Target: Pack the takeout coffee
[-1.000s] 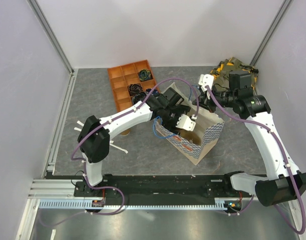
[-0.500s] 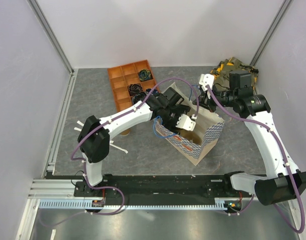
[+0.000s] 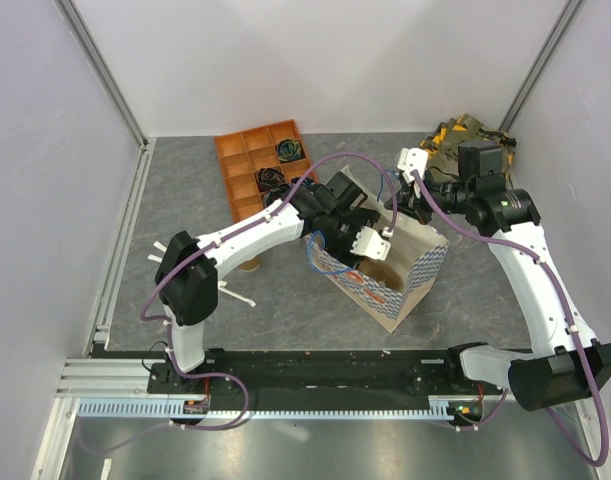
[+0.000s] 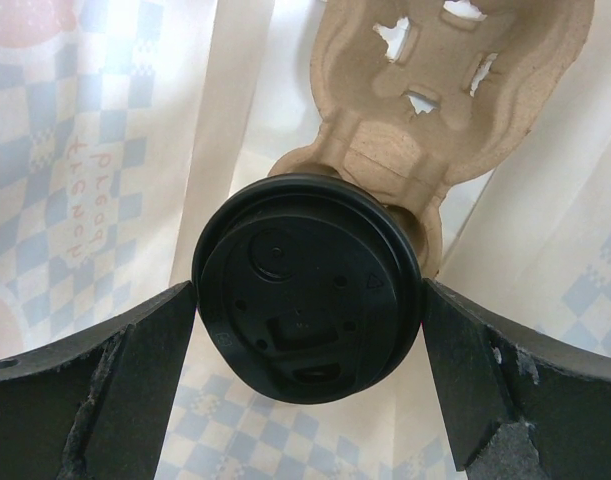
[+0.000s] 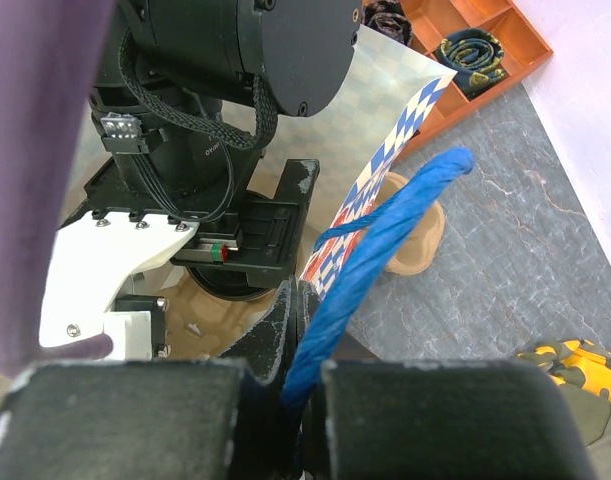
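Note:
The takeout coffee (image 4: pixel 310 290) shows its round black lid from above. It sits in a tan pulp cup carrier (image 4: pixel 435 110) inside the blue-checked paper bag (image 3: pixel 425 262). My left gripper (image 4: pixel 310 300) reaches into the bag mouth and is open, one finger (image 4: pixel 135 370) on each side of the lid, close to its rim. In the top view the left gripper (image 3: pixel 370 243) covers the cup. My right gripper (image 5: pixel 297 300) is shut on the bag's blue rope handle (image 5: pixel 385 240) at the bag's far rim, and in the top view the right gripper (image 3: pixel 397 215) holds that side up.
An orange compartment tray (image 3: pixel 247 150) with dark items stands at the back left of the bag. A camouflage-patterned bundle (image 3: pixel 455 135) lies at the back right. A tan paper cup stands on the table beside the bag, under the left arm.
The left gripper has barely moved at the bag mouth. The right gripper and the bag stay put.

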